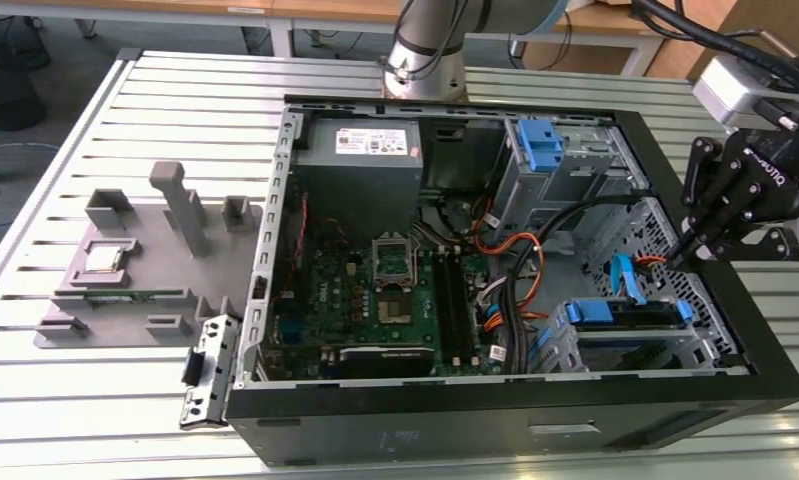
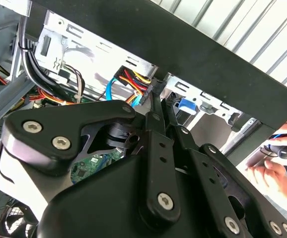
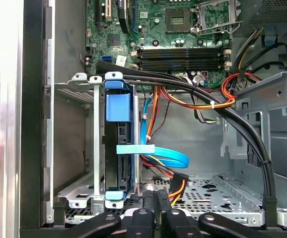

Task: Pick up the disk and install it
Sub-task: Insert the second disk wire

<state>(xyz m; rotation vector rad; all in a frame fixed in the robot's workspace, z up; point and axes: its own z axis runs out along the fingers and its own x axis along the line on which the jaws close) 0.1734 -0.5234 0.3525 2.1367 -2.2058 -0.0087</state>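
Observation:
The disk (image 1: 622, 312), edged by its blue carrier frame, sits slotted in the metal drive cage (image 1: 693, 345) at the near corner of the open computer case on the exterior view's right. In the first wrist view the disk (image 3: 118, 148) stands edge-on in the cage (image 3: 76, 84). My gripper (image 1: 683, 252) hangs over the case's wall on the exterior view's right, a little beyond the cage and apart from the disk. Its fingers (image 3: 148, 198) are closed on the black connector at the end of the coloured power wires. In the second wrist view the gripper (image 2: 156, 94) points at a bundle of coloured wires.
A blue data cable (image 3: 166, 154) lies loose beside the cage, and orange-red power wires (image 3: 193, 101) run to the connector in my gripper. A bare blue bracket (image 1: 539, 145) sits in the far bay. A grey fixture (image 1: 146, 265) stands on the slatted table (image 1: 79, 400). A person's hand (image 2: 275, 171) is nearby outside the case.

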